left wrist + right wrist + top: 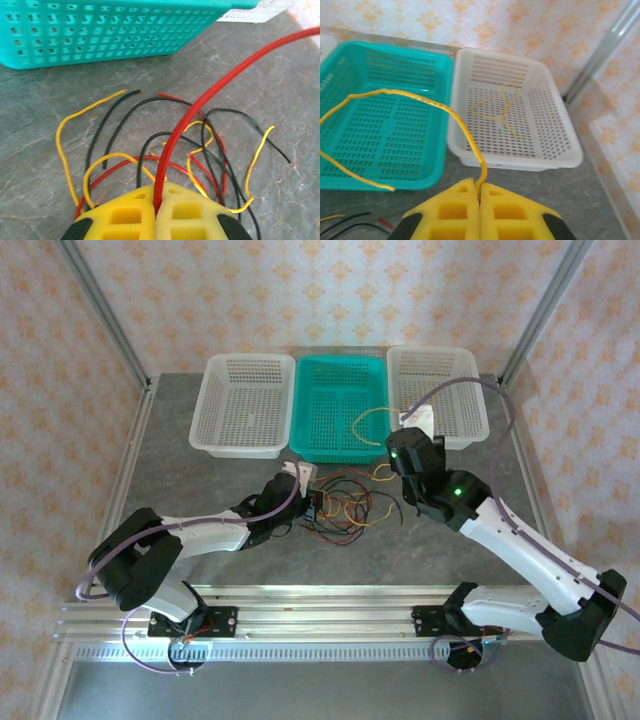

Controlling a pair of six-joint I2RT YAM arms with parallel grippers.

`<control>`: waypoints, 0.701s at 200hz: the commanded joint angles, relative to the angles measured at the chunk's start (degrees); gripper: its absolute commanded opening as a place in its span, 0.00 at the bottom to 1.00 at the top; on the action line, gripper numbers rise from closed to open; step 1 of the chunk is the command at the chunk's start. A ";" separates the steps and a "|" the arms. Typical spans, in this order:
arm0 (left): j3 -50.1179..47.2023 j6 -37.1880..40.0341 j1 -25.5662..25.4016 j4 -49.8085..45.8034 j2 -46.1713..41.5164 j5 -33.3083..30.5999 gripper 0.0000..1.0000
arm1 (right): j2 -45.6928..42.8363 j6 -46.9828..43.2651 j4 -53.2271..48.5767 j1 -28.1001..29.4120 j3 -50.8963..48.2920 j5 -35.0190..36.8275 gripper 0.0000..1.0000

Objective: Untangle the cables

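Observation:
The cables [345, 508] lie as a tangled bundle of red, yellow and black strands on the grey table between the arms. At the bundle's left edge, my left gripper [310, 502] is shut on a red cable [200, 100], which rises from the closed yellow pads [185, 215] up to the right. The other strands [150, 135] are spread on the table just beyond them. My right gripper [400, 432] is raised in front of the baskets. It is shut on a yellow cable [420, 97] that arcs left over the teal basket [380, 125].
Three baskets stand in a row at the back: white left [243, 405], teal middle [338, 405] and white right [440, 395]. The right white basket [560, 145] holds yellow cable pieces [501, 112]. Metal frame posts stand at the back corners.

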 commanded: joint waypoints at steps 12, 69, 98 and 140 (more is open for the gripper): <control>-0.77 -0.09 0.41 -2.68 -1.79 -3.49 0.00 | -3.78 4.90 -5.72 -2.06 0.80 7.78 0.00; -1.12 -0.05 0.41 -3.30 -1.80 -3.91 0.00 | -7.91 11.50 -10.00 -5.86 0.48 15.96 0.00; -0.30 1.02 0.24 -2.43 -1.69 0.04 0.07 | -9.08 11.35 -7.05 -8.43 0.53 11.59 0.00; 1.54 1.07 0.06 -5.09 -3.39 -2.71 0.46 | -6.07 13.36 -2.97 -12.81 -0.93 3.56 0.00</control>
